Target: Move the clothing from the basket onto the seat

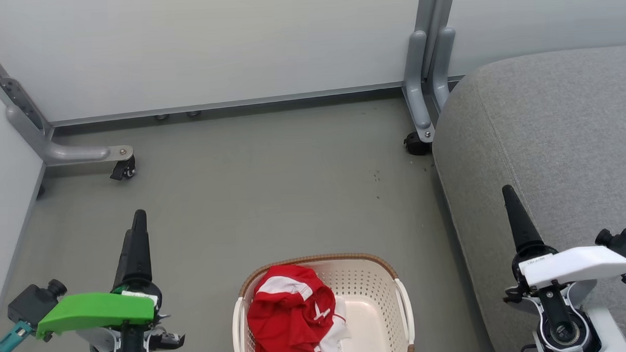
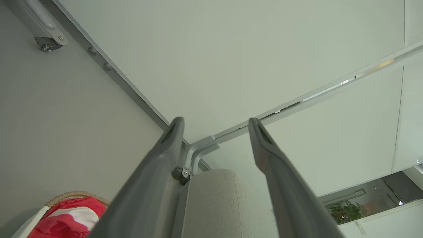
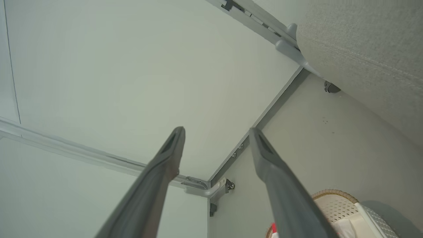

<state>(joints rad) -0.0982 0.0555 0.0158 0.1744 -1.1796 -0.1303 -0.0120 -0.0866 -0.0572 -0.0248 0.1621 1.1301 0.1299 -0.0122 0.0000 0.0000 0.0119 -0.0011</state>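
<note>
The clothing [image 1: 289, 315] is a crumpled red-and-white heap in the left half of the basket [image 1: 321, 259], which stands on the floor at the bottom centre. The grey seat [image 1: 551, 136] fills the right side. My left gripper [image 1: 138, 216] hangs over the floor left of the basket, and my right gripper [image 1: 507, 192] over the seat's front edge. In the left wrist view the left gripper [image 2: 215, 122] is open and holds nothing, with the clothing [image 2: 71, 219], basket rim [image 2: 76, 194] and seat [image 2: 214, 205] below. The right gripper [image 3: 216, 130] is likewise open, with the basket [image 3: 333, 193] and seat [image 3: 363, 39] nearby.
Pale wall panels close off the back and left. Their grey metal feet with castors [image 1: 122, 167] [image 1: 418, 141] stick out onto the grey floor [image 1: 266, 188]; the right one stands against the seat's corner.
</note>
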